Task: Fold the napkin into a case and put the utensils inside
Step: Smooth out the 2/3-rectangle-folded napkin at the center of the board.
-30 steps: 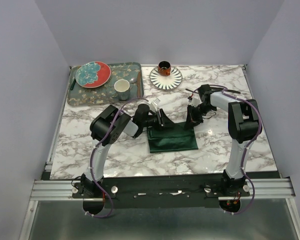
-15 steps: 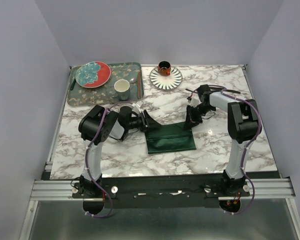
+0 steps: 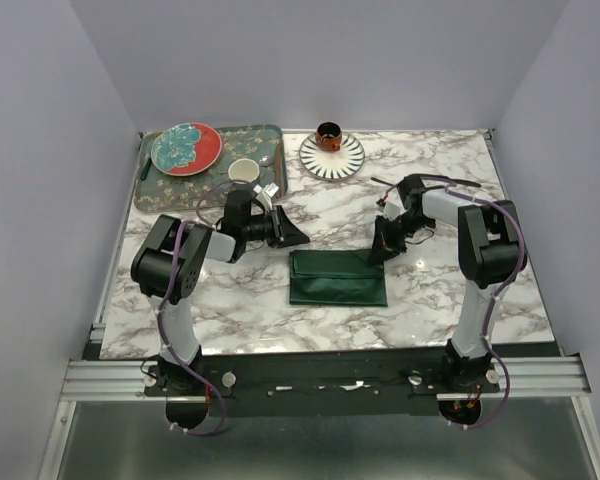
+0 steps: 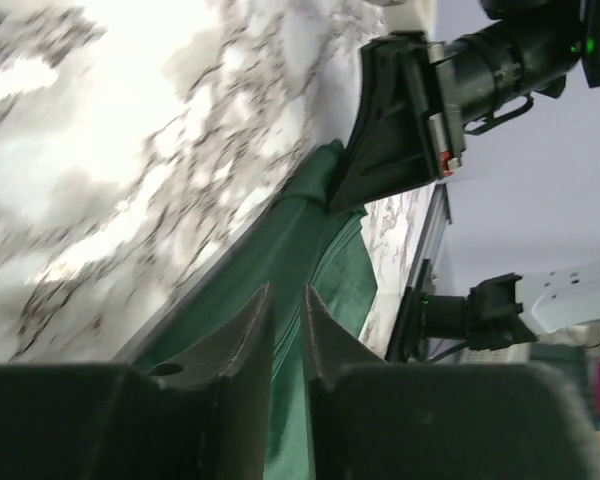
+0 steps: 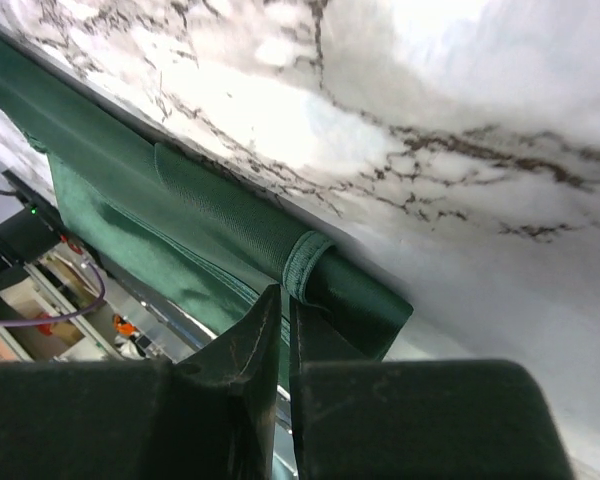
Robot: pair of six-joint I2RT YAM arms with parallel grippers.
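Released a moment ago, the napkin (image 3: 338, 278) now lies flat as a folded band at mid table, so I judge this fold is done. Just behind it your right gripper (image 3: 377, 251) stays pinched on its far right corner. Farther left, your left gripper (image 3: 299, 237) has drawn off, fingers narrowly apart, holding nothing.
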